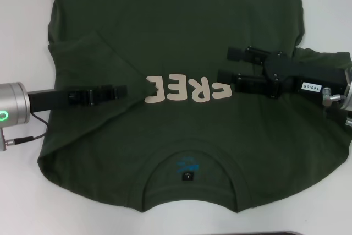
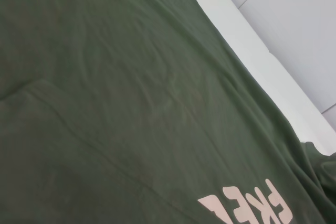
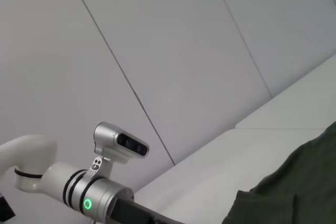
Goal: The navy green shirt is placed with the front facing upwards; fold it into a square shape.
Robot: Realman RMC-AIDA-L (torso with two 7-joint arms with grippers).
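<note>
Head view: the shirt (image 1: 181, 42) lies spread on the white tabletop (image 1: 22, 37), front up, its collar nearest the robot and its hem at the far edge. The cream letters (image 1: 187, 88) run across the chest and read upside down from here. A small black tag (image 1: 187, 176) sits inside the neck opening under a blue print. The left sleeve (image 1: 91, 75) is folded in over the body, and its tip reaches the last letter. The left tool (image 1: 122, 91) lies low across that folded sleeve, its fingers partly open, short of the sleeve tip just beside the letters. The right tool (image 1: 230, 65) reaches in from the right above the chest; its two fingers stand apart with nothing between them, the nearer one ending at the first letter.

Left wrist view: green cloth fills nearly the whole picture, with soft creases and a seam line. The letters (image 2: 247, 207) show at one corner. A strip of tabletop (image 2: 247, 40) runs beyond the shirt's side edge.

Right wrist view: mostly pale wall panels. A corner of the shirt (image 3: 294, 187) lies on the tabletop (image 3: 220, 171). The left arm (image 3: 89, 195) shows farther off, with a green ring light and its wrist camera (image 3: 119, 144).
</note>
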